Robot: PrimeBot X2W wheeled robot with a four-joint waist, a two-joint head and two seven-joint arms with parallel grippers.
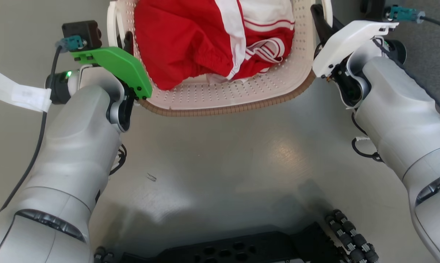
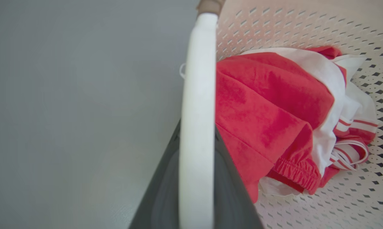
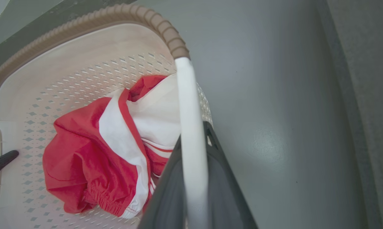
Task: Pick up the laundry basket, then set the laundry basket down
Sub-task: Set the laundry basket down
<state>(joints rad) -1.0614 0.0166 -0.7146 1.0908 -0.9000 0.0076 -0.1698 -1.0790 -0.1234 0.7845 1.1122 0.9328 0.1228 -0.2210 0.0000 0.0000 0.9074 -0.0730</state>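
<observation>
Two grips, one on each side, were what you had to work with. The laundry basket sat at 12 o'clock in the head view, its brown rim nearest the robot, over a grey floor. From these views I could not tell whether it rested on that floor or hung just clear of it.

Your left end effector was at 10 o'clock, under its green cover. Its wrist view showed the dark fingers pressed to either side of the white left handle, clamped on it. Your right end effector, at 2 o'clock under a white cover, was clamped the same way on the right handle.

Taking the handles at the basket's 9 and 3 o'clock sides made sense. The weight was shared between the arms and the basket could ride level, so the red and white garment bunched inside would not slide out.

I judged that the next move would have needed both arms travelling together. One arm leading would have tipped the basket or twisted a handle in its grip.
</observation>
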